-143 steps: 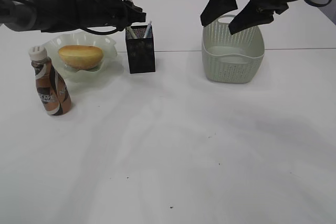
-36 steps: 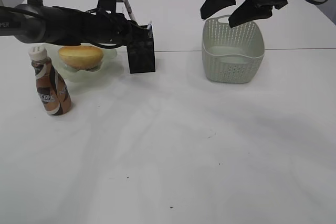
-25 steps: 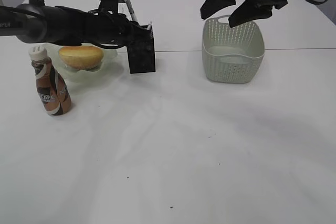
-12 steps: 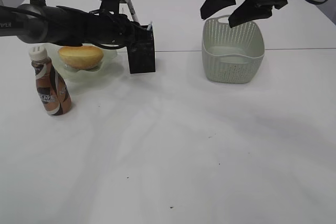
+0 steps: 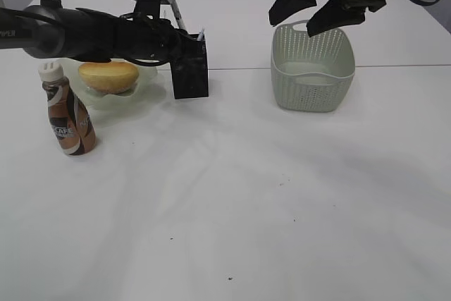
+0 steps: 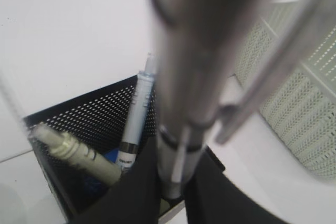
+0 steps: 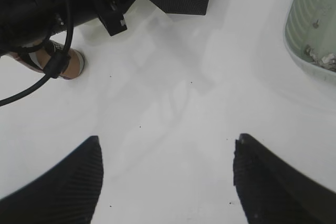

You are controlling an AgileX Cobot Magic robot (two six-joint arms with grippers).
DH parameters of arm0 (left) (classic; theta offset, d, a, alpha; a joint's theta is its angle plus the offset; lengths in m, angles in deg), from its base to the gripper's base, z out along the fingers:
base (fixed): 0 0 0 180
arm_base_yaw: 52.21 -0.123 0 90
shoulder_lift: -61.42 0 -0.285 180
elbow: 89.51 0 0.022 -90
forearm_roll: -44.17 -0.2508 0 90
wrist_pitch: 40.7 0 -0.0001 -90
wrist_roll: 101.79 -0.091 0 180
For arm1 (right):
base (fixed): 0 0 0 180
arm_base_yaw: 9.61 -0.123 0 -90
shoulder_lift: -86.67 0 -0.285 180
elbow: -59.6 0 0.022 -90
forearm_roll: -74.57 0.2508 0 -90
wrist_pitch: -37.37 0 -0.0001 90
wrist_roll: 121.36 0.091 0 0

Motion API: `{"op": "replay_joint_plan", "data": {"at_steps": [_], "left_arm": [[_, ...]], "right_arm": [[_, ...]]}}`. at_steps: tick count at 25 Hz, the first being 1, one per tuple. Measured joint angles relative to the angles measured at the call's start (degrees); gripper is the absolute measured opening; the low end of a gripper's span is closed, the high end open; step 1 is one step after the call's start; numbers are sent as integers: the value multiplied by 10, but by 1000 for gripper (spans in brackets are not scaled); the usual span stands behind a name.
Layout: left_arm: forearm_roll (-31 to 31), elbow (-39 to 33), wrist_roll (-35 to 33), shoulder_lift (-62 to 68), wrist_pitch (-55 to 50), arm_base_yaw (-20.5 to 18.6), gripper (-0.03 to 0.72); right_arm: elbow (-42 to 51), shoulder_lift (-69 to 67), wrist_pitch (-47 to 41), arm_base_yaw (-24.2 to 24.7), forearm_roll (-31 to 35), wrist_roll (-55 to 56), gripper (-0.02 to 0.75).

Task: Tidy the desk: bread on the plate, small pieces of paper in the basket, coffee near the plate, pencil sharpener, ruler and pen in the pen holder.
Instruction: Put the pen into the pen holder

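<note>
My left gripper [image 5: 184, 41] is at the top of the black mesh pen holder [image 5: 191, 70], shut on a grey pen [image 6: 197, 61] [image 5: 173, 10] that slants up and back from the jaws. Two other pens [image 6: 137, 114] stand inside the holder [image 6: 79, 124]. The ruler and pencil sharpener cannot be made out. The bread [image 5: 107, 75] lies on the green plate [image 5: 144, 88], and the coffee [image 5: 67, 114] stands just in front of it. My right gripper [image 5: 317, 13] hovers open and empty above the basket [image 5: 312, 68], which holds small pieces of paper [image 7: 321, 57].
The left arm [image 5: 77, 33] stretches low across the plate and the coffee. The white desk [image 5: 246, 195] in front carries only a few dark specks. The basket wall [image 6: 299, 103] stands close to the right of the pen holder.
Since the earliest frame the left gripper has come down with the pen to the holder's rim. Over the last second it barely shifts. The right gripper holds still above the basket.
</note>
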Motion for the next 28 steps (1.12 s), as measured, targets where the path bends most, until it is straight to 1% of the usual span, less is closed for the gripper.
{"op": "replay_joint_plan", "data": {"at_steps": [6, 17, 28], "left_arm": [[0, 0, 0, 0, 0, 1, 98], [0, 0, 0, 0, -3, 1, 153], [-10, 13, 0, -2, -4, 1, 180]], "right_arm": [[0, 0, 0, 0, 0, 0, 565], [0, 0, 1, 0, 0, 0, 566], [0, 0, 1, 0, 0, 0, 565]]}}
